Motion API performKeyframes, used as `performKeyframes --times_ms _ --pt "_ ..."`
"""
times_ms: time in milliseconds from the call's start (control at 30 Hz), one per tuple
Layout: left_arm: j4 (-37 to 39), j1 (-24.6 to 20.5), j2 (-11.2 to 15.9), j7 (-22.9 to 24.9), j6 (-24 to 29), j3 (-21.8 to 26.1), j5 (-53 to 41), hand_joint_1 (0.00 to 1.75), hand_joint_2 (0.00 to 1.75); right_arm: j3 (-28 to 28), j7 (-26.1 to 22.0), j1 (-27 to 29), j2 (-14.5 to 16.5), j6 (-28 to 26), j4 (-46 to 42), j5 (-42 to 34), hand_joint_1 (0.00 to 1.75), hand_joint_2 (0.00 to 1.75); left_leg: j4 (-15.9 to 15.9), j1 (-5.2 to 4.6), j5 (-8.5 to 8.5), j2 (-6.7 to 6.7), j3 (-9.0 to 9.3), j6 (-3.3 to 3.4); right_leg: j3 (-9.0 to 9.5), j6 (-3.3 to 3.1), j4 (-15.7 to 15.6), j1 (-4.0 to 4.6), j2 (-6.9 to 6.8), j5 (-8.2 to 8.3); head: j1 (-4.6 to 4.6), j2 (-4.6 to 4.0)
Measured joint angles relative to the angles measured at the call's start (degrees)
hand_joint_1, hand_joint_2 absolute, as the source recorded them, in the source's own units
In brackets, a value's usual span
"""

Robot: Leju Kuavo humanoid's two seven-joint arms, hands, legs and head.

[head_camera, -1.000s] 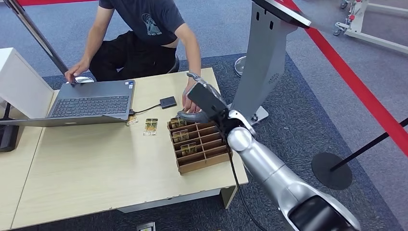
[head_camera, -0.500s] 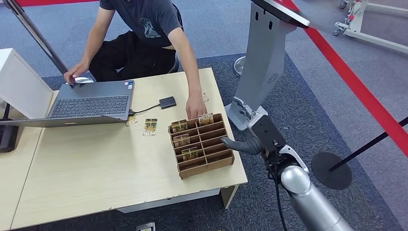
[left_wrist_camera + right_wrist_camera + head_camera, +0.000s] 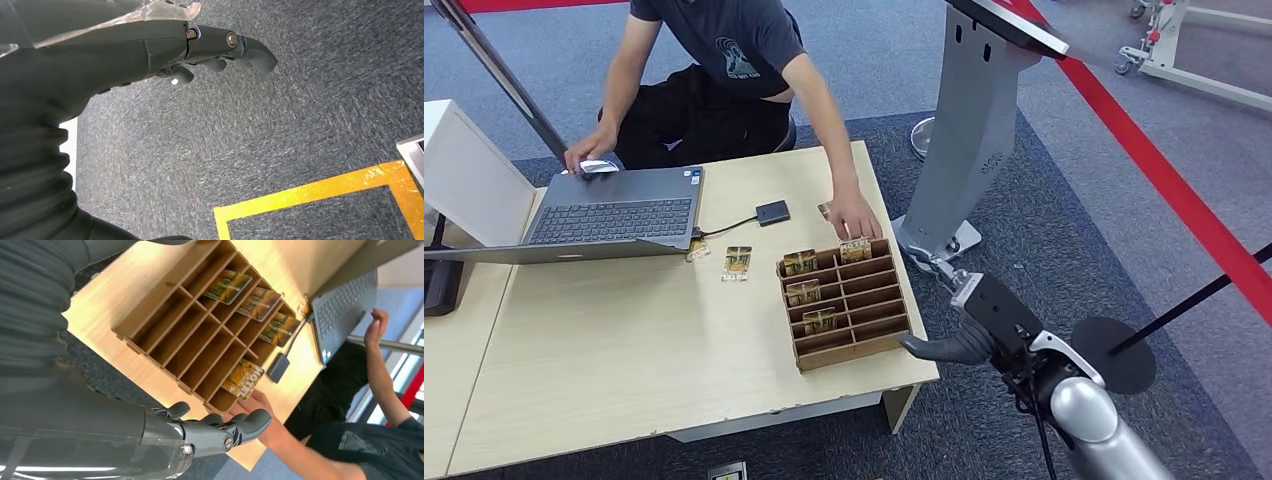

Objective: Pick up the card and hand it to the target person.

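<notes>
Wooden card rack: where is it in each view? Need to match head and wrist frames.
Head view: wooden card rack right of centre, on the table near its right edge.
Left wrist view: not in it.
Right wrist view: the rack spans the upper middle, beyond the right hand.
Shared landmark: the person's hand at the rack's far corner.

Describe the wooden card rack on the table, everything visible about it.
The rack is a shallow tray of light brown wood, split by thin dividers into two columns of narrow slots. It lies flat near the table's right front corner, slightly skewed. Four yellowish cards sit in it: three in the left column, one in the far right slot, where a person's hand touches it. The other slots are empty.
</notes>
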Motion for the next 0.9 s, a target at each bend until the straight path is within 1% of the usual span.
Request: performKeyframes --times_ms 167,400,600,900 --pt "0.0 -0.1 0.0 0.2 0.0 0.1 -0.7 0.0 1.75 0.3 0.4 0.5 -0.6 1.0 -0.6 0.2 0.0 1.75 0.0 0.01 0.0 0.0 0.0 0.0 0.0 0.0 0.0 0.0 0.0 0.0 0.0 0.0" --pt "0.0 -0.2 0.0 0.2 0.1 0.1 -0.9 0.0 1.75 0.5 0.4 0.8 -0.8 0.9 -0.7 0.0 0.0 1.75 0.0 0.01 0.0 0.0 0.0 0.0 0.0 0.0 0.0 0.0 0.0 0.0 0.0 0.0" --pt "0.0 -0.4 0.0 1.1 0.3 0.1 -1.1 0.0 1.75 0.5 0.6 0.8 -1.0 0.8 -0.6 2.3 0.0 1.75 0.0 0.0 0.0 0.0 0.0 0.0 0.0 0.0 0.0 0.0 0.0 0.0 0.0 0.0" --pt "0.0 -0.6 -0.1 2.3 -0.4 0.1 -1.3 0.0 1.75 0.6 1.9 0.8 -1.0 0.8 -0.6 3.4 0.0 1.75 0.0 0.01 0.0 0.0 -0.01 0.0 0.01 0.0 0.0 0.0 0.0 0.0 0.0 0.0"
